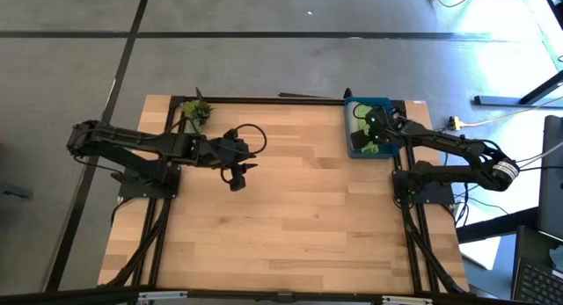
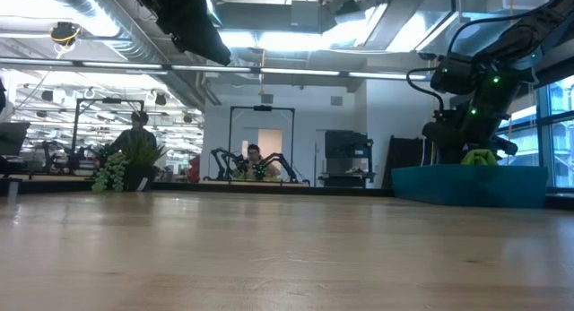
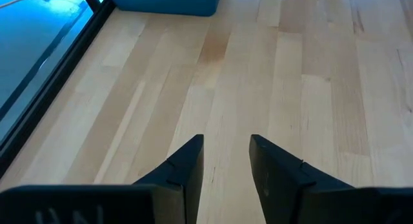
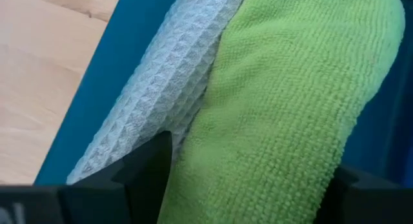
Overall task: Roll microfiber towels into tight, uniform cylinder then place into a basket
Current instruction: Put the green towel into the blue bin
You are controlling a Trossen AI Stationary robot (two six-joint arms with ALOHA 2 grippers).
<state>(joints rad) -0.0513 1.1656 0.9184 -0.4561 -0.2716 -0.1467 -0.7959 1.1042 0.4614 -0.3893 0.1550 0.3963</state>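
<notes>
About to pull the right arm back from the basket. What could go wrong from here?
1. The right end effector has a finger on each side of the green towel; lifting too early may drag it out of the basket.
2. The white towel lies pressed against the green one, so it could loosen or shift.

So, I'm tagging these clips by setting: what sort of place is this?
Probably a robotics lab in an open-plan office: a wooden table with two mounted arms, another arm rig across the room, exposed ceiling ducts and desks behind.
</notes>
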